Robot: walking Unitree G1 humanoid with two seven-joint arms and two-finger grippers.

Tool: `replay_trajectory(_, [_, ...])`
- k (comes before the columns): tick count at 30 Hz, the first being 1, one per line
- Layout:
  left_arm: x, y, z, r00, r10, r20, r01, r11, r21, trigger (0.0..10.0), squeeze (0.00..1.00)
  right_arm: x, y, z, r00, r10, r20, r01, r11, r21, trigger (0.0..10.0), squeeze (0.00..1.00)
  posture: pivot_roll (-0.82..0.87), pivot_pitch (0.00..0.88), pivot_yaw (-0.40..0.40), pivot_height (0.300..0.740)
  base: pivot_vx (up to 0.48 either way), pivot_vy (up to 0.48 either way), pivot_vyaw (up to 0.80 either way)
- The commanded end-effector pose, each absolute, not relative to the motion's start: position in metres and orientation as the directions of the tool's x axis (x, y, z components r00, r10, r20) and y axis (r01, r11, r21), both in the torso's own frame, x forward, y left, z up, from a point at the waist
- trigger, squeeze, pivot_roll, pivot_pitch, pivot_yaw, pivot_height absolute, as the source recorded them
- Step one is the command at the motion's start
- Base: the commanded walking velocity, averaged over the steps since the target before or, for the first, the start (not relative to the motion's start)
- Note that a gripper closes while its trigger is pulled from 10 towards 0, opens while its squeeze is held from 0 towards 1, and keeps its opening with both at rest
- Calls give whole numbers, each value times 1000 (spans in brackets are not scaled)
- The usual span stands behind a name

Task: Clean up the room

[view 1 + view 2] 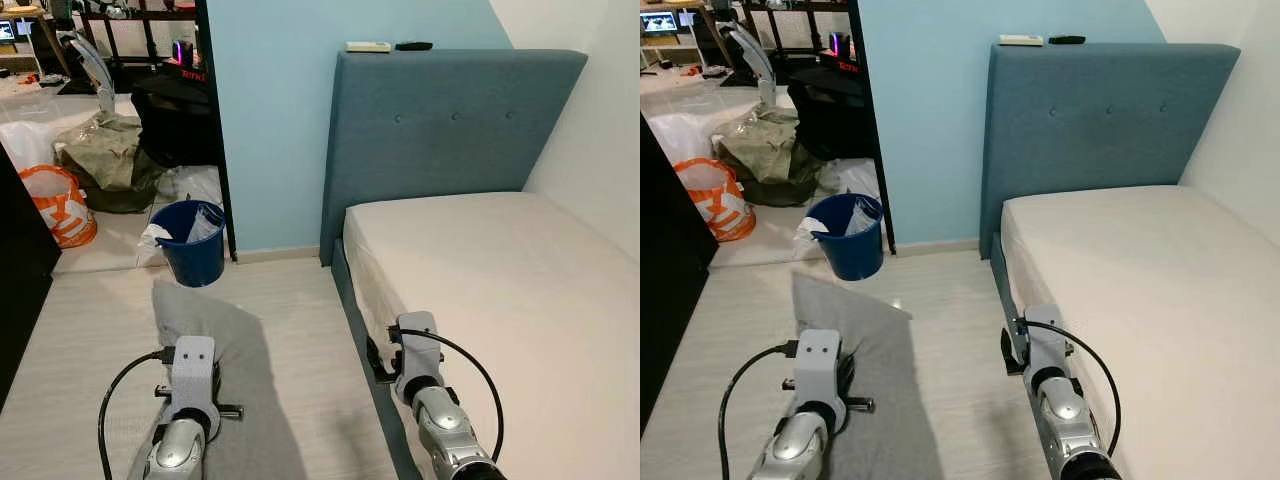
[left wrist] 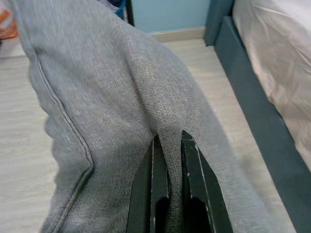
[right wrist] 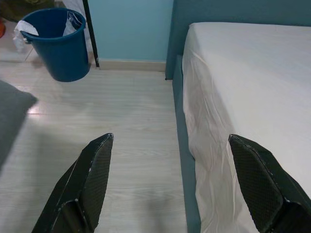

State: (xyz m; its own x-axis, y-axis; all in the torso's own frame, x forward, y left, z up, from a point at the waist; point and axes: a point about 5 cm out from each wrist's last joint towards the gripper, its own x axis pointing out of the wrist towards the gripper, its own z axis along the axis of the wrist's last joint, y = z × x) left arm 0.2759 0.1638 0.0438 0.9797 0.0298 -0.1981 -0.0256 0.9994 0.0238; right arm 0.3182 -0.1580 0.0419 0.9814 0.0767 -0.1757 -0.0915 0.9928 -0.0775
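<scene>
Where the left gripper (image 2: 169, 160) pinches a fold of the grey cloth (image 2: 116, 97), the cloth hangs above the pale floor (image 1: 290, 330). The right gripper (image 3: 170, 165) hovers with fingers spread wide over the near edge of the bed (image 1: 500, 280). Farther off, a blue bin (image 1: 193, 243) stands by the light-blue wall (image 1: 270, 120), some way left of the headboard (image 1: 450, 120).

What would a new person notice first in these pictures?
Probably the grey cloth pinched in the left pincer, hanging over the pale floor beside the bed. Next the blue bucket by the light blue wall, with the open right pincer near the bed's edge.
</scene>
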Motion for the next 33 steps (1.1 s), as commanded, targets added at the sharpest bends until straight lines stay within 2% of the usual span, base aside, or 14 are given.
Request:
replay_trajectory(1, [281, 161, 55, 990, 32, -136, -31, 999, 11, 10000, 0, 316, -160, 37, 977, 67, -201, -81, 995, -62, 10000, 0, 38, 99, -33, 740, 0, 0, 0])
replay_trajectory(12, [281, 165, 49, 982, 69, -175, -60, 996, 60, 10000, 0, 315, -160, 36, 974, 77, -211, -91, 994, -59, 10000, 0, 35, 92, -36, 740, 0, 0, 0])
replay_trajectory(28, [281, 165, 49, 983, 67, -170, -58, 997, 55, 10000, 0, 314, -159, 35, 973, 85, -213, -99, 994, -55, 10000, 0, 33, 78, -34, 740, 0, 0, 0])
replay_trajectory(33, [281, 164, 50, 985, 57, -162, -50, 998, 50, 10000, 0, 314, -159, 35, 973, 86, -212, -100, 993, -55, 10000, 0, 34, 75, -34, 740, 303, 0, 0])
